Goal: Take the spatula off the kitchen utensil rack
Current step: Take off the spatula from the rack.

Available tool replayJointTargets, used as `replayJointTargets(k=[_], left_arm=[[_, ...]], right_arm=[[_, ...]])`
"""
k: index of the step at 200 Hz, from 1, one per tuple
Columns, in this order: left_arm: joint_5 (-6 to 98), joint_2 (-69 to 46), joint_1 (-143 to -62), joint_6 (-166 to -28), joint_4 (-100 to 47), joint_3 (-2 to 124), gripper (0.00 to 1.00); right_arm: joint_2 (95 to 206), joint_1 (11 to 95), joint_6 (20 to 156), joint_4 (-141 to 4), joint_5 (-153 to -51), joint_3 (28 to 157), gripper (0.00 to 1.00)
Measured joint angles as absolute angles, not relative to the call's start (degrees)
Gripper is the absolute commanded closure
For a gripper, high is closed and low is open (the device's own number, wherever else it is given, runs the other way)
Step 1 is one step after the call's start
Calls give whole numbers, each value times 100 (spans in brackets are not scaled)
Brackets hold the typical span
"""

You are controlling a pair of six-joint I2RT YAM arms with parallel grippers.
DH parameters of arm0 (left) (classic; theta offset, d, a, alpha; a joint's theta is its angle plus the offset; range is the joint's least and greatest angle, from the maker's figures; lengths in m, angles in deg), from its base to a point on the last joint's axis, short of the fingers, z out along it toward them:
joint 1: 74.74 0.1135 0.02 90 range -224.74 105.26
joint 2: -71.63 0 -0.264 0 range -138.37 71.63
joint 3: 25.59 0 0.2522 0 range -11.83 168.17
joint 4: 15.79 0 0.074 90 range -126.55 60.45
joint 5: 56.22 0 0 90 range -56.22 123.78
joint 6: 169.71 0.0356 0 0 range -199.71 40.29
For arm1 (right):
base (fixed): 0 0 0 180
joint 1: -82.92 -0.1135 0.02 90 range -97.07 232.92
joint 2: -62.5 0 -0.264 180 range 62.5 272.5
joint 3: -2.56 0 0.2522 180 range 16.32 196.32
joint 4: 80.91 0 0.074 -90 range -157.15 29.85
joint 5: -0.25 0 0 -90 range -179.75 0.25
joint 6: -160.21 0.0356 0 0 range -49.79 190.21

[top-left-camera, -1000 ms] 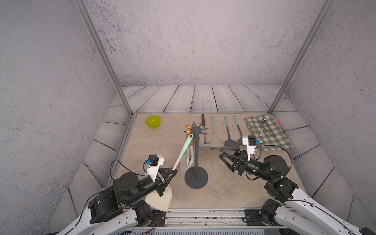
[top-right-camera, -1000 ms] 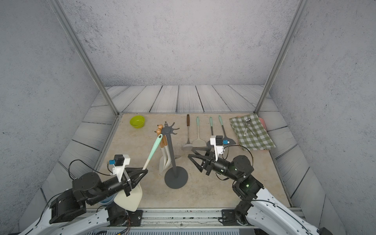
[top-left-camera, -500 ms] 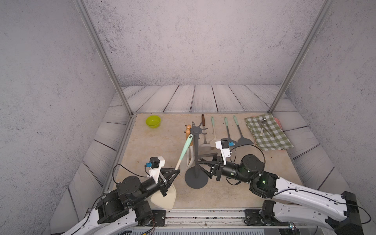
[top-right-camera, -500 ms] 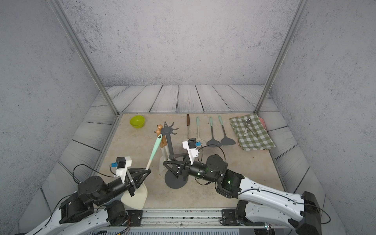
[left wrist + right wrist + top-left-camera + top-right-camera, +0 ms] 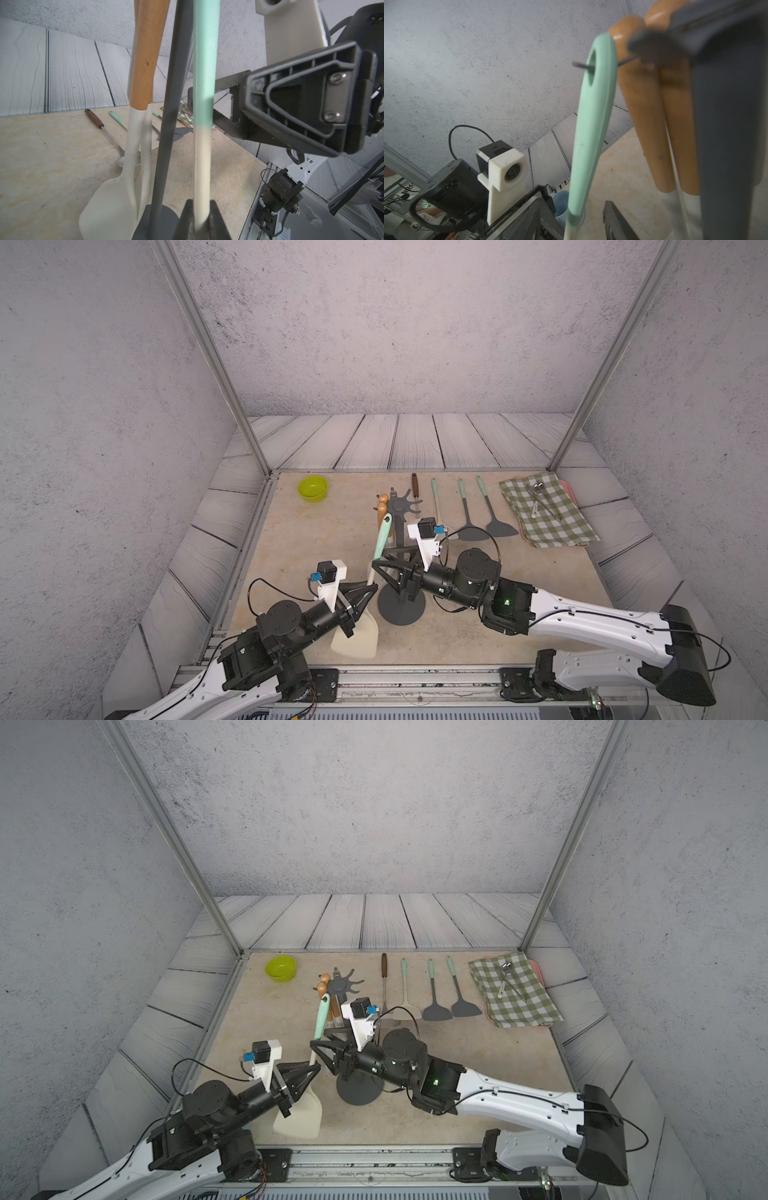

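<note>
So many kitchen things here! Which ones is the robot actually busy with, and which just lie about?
In the job: mint-handled spatula, kitchen utensil rack, left gripper shut on the spatula, right gripper open.
Lying about: green bowl, checked cloth, two dark turners, hanging wooden-handled tools.

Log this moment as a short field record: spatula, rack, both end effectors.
spatula: mint handle, cream blade; handle hole hooked on a prong
kitchen utensil rack: upright; two wood-handled utensils also hanging
left end effector: shut on the spatula's cream shaft
right end effector: open, at the shaft; contact unclear
status: spatula not yet off
</note>
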State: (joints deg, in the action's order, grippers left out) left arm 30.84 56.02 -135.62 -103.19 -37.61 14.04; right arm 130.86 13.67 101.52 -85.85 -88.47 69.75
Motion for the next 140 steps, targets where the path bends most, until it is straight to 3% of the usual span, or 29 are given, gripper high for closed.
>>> replayJointTargets(k=[88,117,140], left_arm=[[3054,5136,-13562,-10413,-2889,1028,100],[3049,4909,-13562,-10404,-2709,1028,100],[3034,4843,-13562,-10389,-2644,1028,100]], right_arm=[[13412,1358,9673,-8340,-8460,7263,58],[13462,1361,9568,-8322,-8477,7263,72],[13460,1363,9542,-8311,-8515,7283,91]])
